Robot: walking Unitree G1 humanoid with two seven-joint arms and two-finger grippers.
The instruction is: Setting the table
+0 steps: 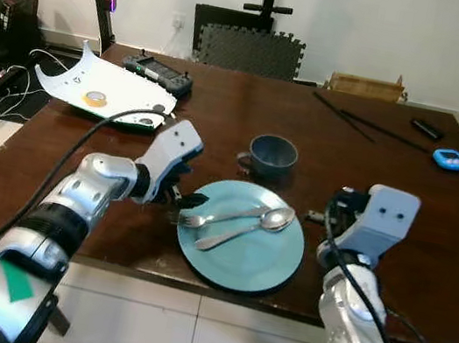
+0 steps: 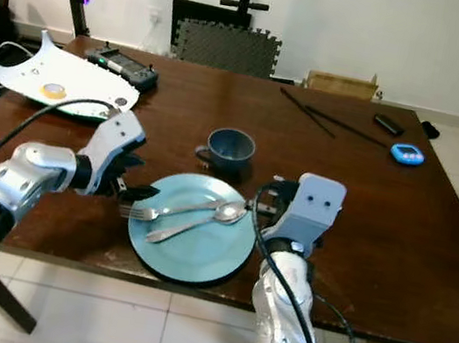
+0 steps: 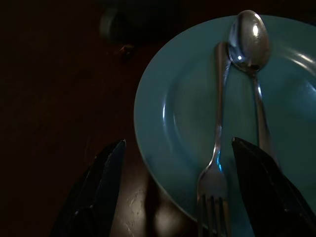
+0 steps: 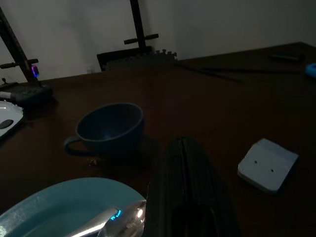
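Left gripper [image 3: 173,192] spread wide, nothing held; we see its flat black fingers [image 3: 106,177] either side of the fork [image 1: 220,217] head at the plate's left rim, one finger over bare table, one over the plate. Right gripper [image 4: 185,197] at the plate's right edge, near the spoon [image 1: 257,226] bowl, fingers pressed together, gripping nothing we can see. Round teal plate [image 1: 271,263], glossy glaze, sits near the front edge of the dark polished wood table [image 1: 224,100]. Shiny metal fork and spoon lie on the plate side by side, slanted. Dark blue ceramic cup [image 1: 272,154], matte, handle to the robot's left, stands just behind the plate. Black chopsticks [image 1: 367,125] far back right, well apart from the plate.
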